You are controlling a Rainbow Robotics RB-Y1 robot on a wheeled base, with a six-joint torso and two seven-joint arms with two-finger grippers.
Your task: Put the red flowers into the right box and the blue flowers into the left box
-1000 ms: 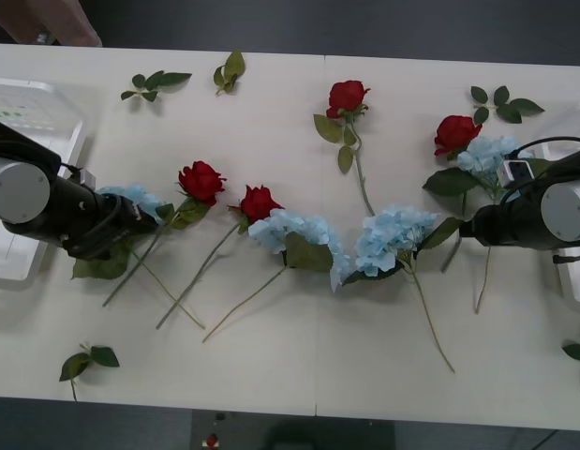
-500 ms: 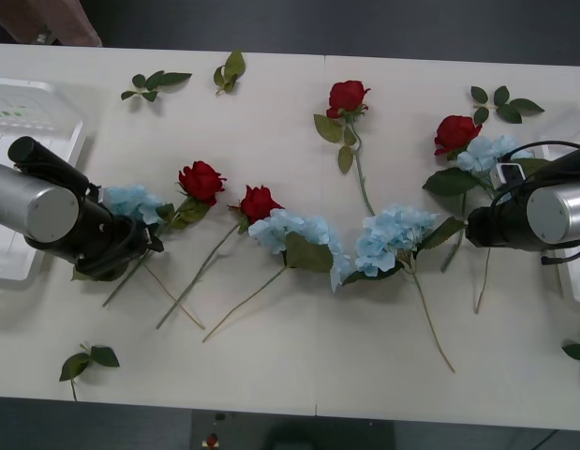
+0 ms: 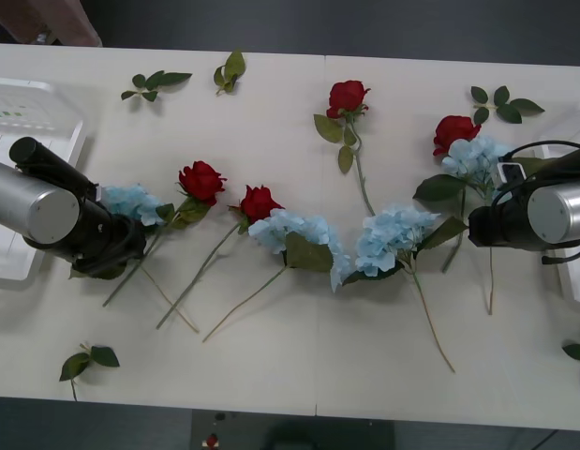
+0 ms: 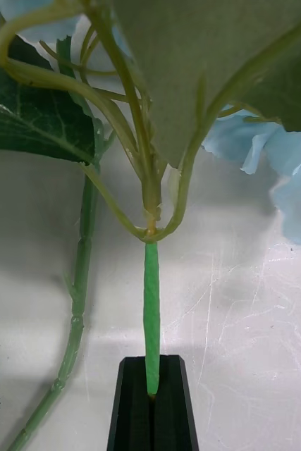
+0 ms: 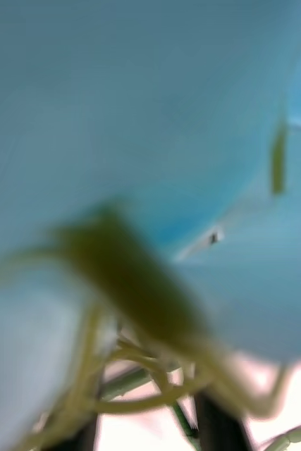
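No readable text.
No lettering, label, brand, number or sign can be made out on anything in view.

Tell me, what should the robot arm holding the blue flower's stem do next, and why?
Probably lift it a little. The right gripper is shut on the stem of a blue flower whose head overlaps a red rose. Raising it would likely free it before the trip to the right box.

Blurred pale-blue petals of a blue flower (image 5: 157, 106) cover the upper frame. Thin green stems (image 5: 143, 366) cross the lower middle, between two dark fingers (image 5: 217, 426) at the bottom.
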